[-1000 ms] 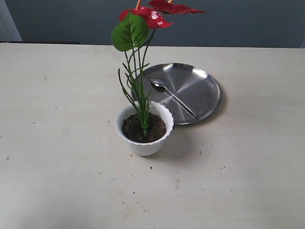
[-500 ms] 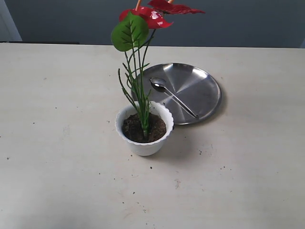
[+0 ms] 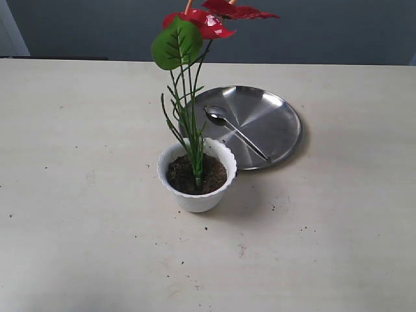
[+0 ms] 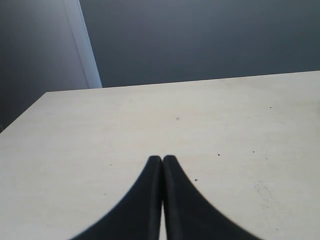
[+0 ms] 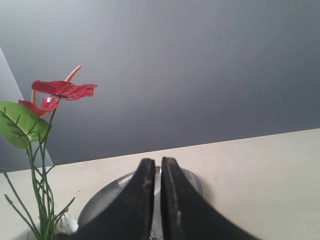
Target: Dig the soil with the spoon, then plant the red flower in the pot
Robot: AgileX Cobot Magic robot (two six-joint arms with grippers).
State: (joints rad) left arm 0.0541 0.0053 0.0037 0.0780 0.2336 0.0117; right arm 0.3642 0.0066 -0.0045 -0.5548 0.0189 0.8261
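Observation:
The red flower (image 3: pixel 208 23) stands upright in the white scalloped pot (image 3: pixel 195 200), its green stems sunk in the dark soil (image 3: pixel 216 175). The silver spoon (image 3: pixel 237 132) lies on the round steel plate (image 3: pixel 276 120) behind the pot, with its bowl toward the flower stems. Neither gripper shows in the exterior view. My left gripper (image 4: pixel 162 159) is shut and empty over bare table. My right gripper (image 5: pixel 155 161) is shut with nothing in it. It points at the plate (image 5: pixel 100 202), with the flower (image 5: pixel 64 89) off to one side.
Soil crumbs (image 3: pixel 208 228) are scattered on the beige table (image 3: pixel 78 130) around and in front of the pot. A dark wall runs behind the table's far edge.

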